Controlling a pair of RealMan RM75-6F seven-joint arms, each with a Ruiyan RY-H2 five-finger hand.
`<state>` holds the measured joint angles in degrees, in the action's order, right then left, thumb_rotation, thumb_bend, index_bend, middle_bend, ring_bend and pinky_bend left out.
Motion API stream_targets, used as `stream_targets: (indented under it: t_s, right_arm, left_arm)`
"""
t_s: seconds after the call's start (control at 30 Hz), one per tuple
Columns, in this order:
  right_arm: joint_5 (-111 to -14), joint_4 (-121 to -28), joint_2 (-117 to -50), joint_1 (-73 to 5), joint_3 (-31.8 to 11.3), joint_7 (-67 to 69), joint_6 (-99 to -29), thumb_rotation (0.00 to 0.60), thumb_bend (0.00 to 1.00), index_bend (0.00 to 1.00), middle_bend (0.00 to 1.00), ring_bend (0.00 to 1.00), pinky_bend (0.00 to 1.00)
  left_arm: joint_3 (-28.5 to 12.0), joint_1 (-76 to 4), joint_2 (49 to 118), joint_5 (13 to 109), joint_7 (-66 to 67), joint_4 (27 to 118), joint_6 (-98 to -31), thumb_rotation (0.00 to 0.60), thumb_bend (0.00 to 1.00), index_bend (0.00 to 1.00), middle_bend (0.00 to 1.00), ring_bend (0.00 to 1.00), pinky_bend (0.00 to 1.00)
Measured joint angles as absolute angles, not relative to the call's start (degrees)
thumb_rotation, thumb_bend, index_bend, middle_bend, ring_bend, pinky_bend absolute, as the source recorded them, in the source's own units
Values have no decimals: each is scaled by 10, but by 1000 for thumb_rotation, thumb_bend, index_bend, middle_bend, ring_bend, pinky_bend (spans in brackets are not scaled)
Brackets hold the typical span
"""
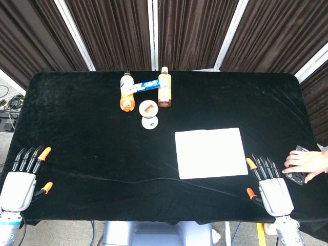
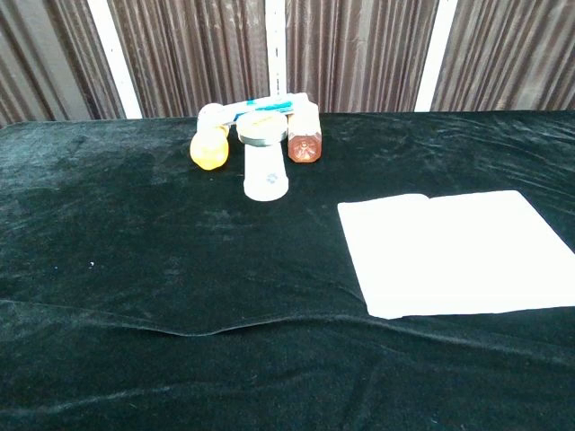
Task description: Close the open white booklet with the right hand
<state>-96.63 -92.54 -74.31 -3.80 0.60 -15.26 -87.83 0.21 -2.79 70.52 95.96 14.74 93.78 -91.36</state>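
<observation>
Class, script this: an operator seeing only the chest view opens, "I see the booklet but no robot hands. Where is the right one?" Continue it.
Observer: The right robot hand lies just right of the booklet, not touching it.
Operator: Is it holding anything?
Observer: No, its fingers are apart and empty.
Operator: Anything else I'm missing?
Observer: A person's hand rests at the table's right edge, beyond that robot hand.

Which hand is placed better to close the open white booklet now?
The right hand. It rests open at the table edge just beside the white booklet, while the left hand lies at the far opposite side, with much black cloth between.
</observation>
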Motion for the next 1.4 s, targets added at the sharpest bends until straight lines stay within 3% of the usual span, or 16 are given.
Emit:
stream_targets:
  t_s: [0.73,1.03,1.4]
  right_arm:
    - [-961,-936,-761,-53,8,-167,-842,600,174,0,0,0,0]
    - [-928,-974,-813,-92,-16,-215,-779,600,174,0,0,0,0]
    - [-836,-951,-935,-137,-59,-279,-722,600,131,0,0,0,0]
  left_arm:
    - [-1,-28,702,954,142,941,-915,600,184,0,0,0,0]
    - [-3,-28,701,951,144,942,-914,600,183,0,0,0,0]
    - [-5,-31,703,944,143,937,-907,600,183,0,0,0,0]
